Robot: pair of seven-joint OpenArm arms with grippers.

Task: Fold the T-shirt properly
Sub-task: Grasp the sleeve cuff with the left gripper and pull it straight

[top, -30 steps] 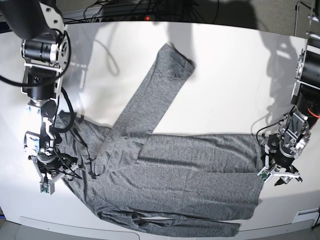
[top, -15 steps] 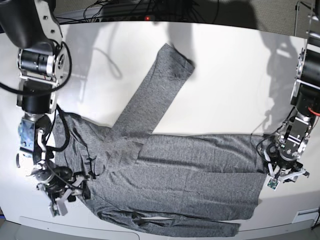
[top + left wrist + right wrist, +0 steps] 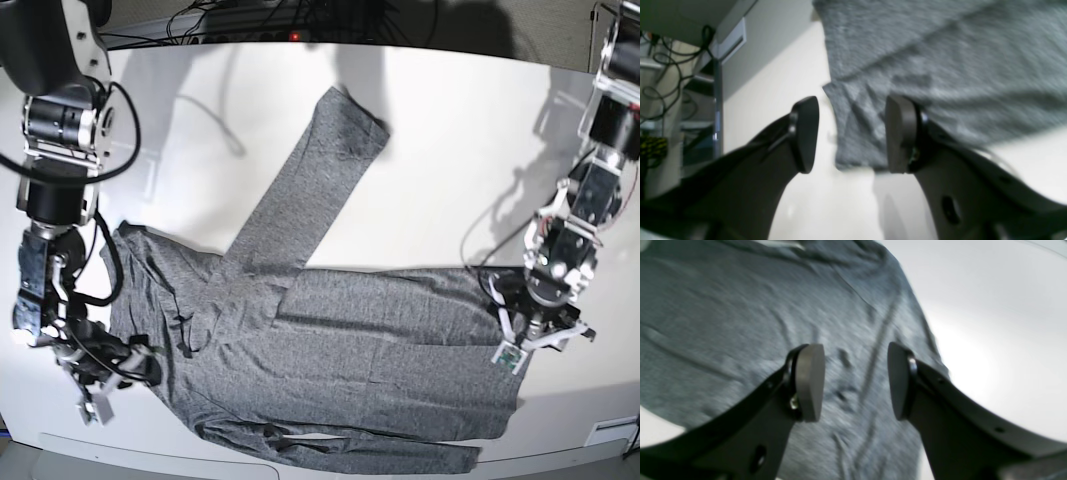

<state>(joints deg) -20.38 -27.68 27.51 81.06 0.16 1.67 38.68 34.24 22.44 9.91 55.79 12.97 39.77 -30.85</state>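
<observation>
The grey T-shirt (image 3: pixel 350 340) lies spread across the white table, one long sleeve (image 3: pixel 310 180) angled toward the back. My left gripper (image 3: pixel 538 338) hangs at the shirt's right hem. In the left wrist view it (image 3: pixel 852 133) is open, and a hem corner of the T-shirt (image 3: pixel 860 133) lies between its fingers without being pinched. My right gripper (image 3: pixel 100 385) is at the shirt's left end near the front edge. In the right wrist view it (image 3: pixel 856 381) is open above wrinkled T-shirt fabric (image 3: pixel 723 306), holding nothing.
The white table (image 3: pixel 450 150) has bare surface behind and right of the shirt. Cables (image 3: pixel 250 20) run along its back edge. A thin black cable (image 3: pixel 480 225) loops near the left arm. The table's front lip (image 3: pixel 150 445) is close to the shirt's lower edge.
The left gripper has shifted inward over the shirt's right hem. The right arm has swung outward and up. Both stay open.
</observation>
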